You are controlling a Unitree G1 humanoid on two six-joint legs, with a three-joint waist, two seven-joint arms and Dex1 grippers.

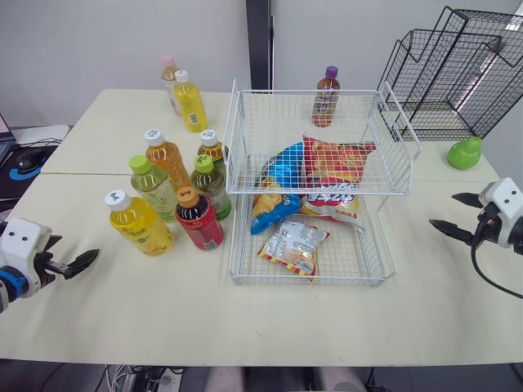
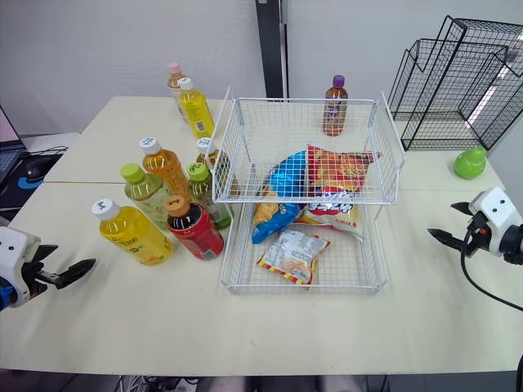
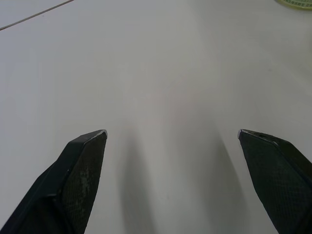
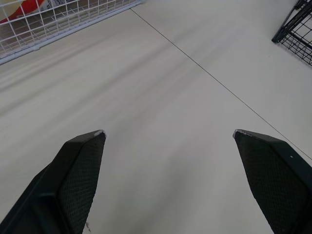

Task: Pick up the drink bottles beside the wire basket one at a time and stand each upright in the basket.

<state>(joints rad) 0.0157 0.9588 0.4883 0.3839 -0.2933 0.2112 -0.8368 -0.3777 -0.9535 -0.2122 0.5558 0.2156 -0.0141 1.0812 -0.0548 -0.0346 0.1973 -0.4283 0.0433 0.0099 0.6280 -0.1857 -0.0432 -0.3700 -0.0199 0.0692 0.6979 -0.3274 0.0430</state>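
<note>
A white two-tier wire basket (image 1: 392, 135) stands mid-table with snack bags in it. Left of it is a cluster of upright drink bottles: a yellow one (image 1: 139, 222), a red one (image 1: 198, 219), a pale green one (image 1: 153, 186), an orange one (image 1: 167, 159), a dark green one (image 1: 210, 184) and an amber one (image 1: 212, 149). Two more bottles (image 1: 189, 101) stand farther back. A purple-capped bottle (image 1: 326, 96) is behind the basket. My left gripper (image 1: 78, 257) is open and empty, low at the near left, short of the yellow bottle. My right gripper (image 1: 443, 210) is open and empty, right of the basket.
Chip bags (image 1: 315, 167) and a snack packet (image 1: 294, 247) lie in the basket's lower tier. Black wire racks (image 1: 458, 65) and a green pear-shaped object (image 1: 464, 153) sit at the back right. A computer mouse (image 1: 29, 159) lies off the table's left side.
</note>
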